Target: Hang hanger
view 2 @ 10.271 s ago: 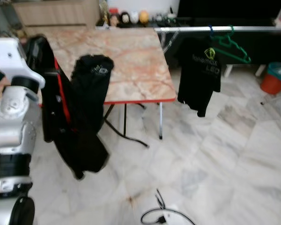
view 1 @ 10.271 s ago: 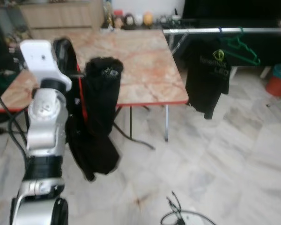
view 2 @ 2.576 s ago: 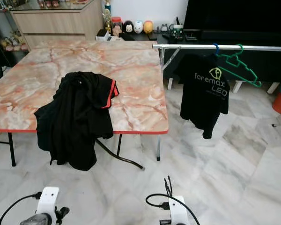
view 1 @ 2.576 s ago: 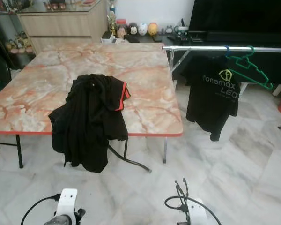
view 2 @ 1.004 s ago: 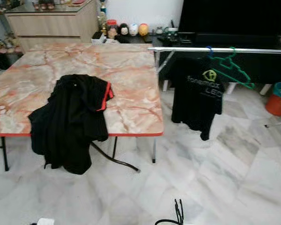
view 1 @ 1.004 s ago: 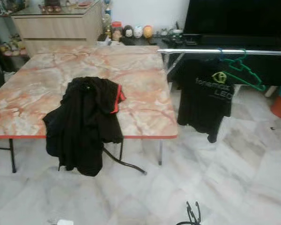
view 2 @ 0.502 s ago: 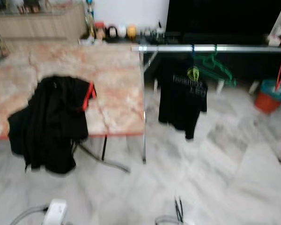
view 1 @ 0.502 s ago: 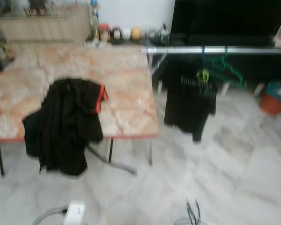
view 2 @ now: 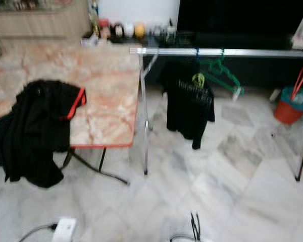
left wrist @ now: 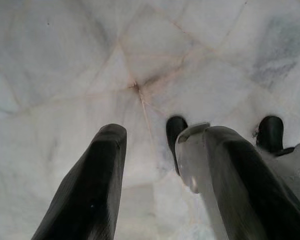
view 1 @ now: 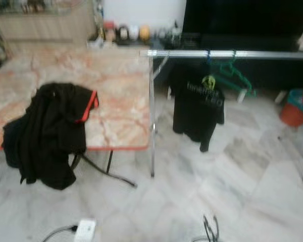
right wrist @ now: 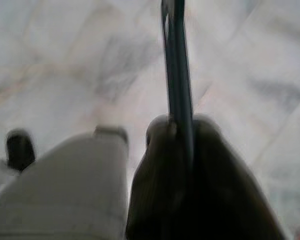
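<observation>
Your right gripper (right wrist: 182, 145) is clamped on a thin dark green hanger (right wrist: 177, 65), held low over the marble floor (right wrist: 65, 60). Your left gripper (left wrist: 160, 170) hangs with fingers spread, nothing between them. Ahead, the metal rail (view 1: 227, 53) carries a black T-shirt (view 1: 198, 108) and another green hanger (view 1: 235, 75), beside the table (view 1: 118, 101).

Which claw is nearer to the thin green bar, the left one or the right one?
Right. The right claw is shut on the thin green bar. The left claw is open above the marble floor, holding nothing.
</observation>
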Robot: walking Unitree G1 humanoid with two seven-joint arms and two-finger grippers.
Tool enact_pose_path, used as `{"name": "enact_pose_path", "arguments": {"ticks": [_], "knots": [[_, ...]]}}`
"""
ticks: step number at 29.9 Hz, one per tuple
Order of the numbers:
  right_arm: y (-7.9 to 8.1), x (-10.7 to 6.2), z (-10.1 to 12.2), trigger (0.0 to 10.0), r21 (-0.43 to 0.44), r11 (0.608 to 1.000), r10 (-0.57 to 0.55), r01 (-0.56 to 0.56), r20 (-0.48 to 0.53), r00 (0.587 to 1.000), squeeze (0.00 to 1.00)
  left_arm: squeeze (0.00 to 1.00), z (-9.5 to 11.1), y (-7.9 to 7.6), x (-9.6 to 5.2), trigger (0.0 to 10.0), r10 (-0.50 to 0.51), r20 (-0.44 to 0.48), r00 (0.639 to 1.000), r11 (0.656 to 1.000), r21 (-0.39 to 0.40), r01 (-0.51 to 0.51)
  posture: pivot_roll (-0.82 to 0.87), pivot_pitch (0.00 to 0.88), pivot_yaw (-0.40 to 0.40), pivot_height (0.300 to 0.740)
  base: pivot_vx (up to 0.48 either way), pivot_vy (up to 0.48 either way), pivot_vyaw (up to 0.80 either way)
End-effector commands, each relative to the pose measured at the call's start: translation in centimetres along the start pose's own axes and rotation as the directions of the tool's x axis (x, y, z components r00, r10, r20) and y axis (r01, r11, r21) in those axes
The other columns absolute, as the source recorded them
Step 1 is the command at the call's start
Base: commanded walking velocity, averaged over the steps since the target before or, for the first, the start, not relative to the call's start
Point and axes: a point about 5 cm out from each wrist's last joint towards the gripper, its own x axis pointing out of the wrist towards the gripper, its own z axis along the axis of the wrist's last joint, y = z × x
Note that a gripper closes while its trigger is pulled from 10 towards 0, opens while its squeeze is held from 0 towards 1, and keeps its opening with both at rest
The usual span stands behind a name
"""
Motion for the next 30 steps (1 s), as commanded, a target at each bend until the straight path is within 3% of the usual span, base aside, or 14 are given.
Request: {"name": "enact_pose_path", "arguments": {"ticks": [1,30], "knots": [[0.75,-0.38,-1.38,10.0,0.003,1.000,0.024,-0.024,-0.052,0.998,0.00,0.00,-0.29,-0.02,-0.03,10.0,-0.001,-0.013,1.000,1.000,0.014,0.001,-0.02,0.000,0.012,0.740,0.000,-0.334,0.00],[0.59,-0.45,-1.50,10.0,0.017,1.000,0.003,-0.002,-0.048,0.999,0.00,0.00,-0.45,0.01,-0.06,10.0,-0.011,-0.016,1.000,1.000,0.024,0.011,-0.04,0.000,0.017,0.740,0.000,-0.337,0.00]]}}
